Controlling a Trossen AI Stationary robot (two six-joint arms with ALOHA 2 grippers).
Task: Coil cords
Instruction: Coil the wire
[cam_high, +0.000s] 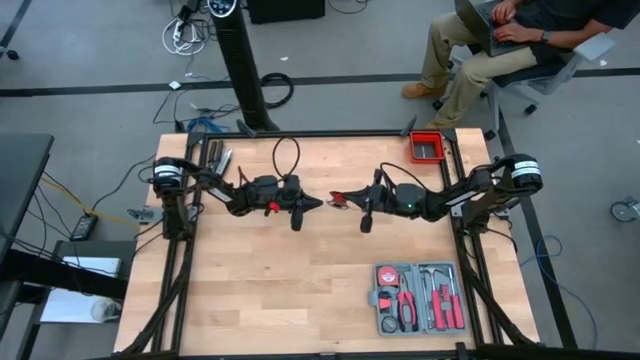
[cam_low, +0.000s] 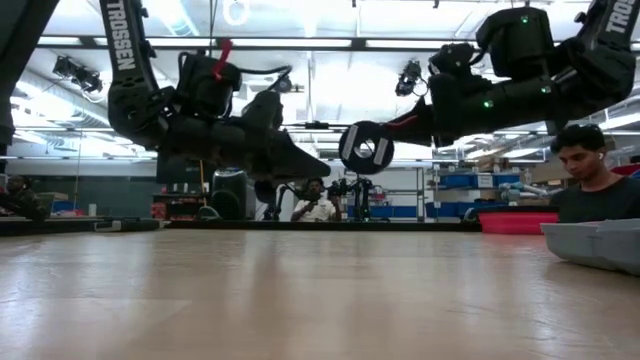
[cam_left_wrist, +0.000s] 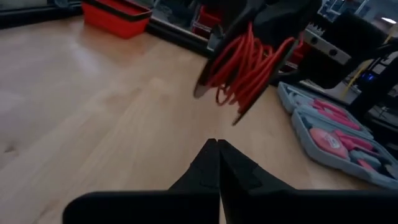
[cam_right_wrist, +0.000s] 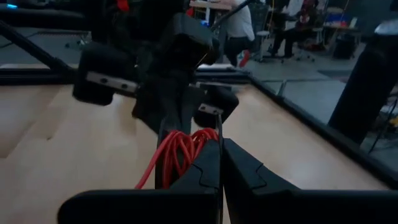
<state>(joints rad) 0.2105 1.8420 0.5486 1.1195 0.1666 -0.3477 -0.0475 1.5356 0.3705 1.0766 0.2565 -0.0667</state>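
Two grippers raised over mid-tabletop: right gripper clamped on the coiled red cord, keeping loops off the wood, left gripper fully closed, empty, facing it.

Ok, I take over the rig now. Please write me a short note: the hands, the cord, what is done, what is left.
Right hand: shut on the red cord, bundle held in the air above mid-table.
Left hand: shut, holds nothing, facing the bundle, apart from it.
Done: cord is gathered into loops, off the wooden table.
Left: finish the coil and set it down. Grey tool case at the near right corner lies open.
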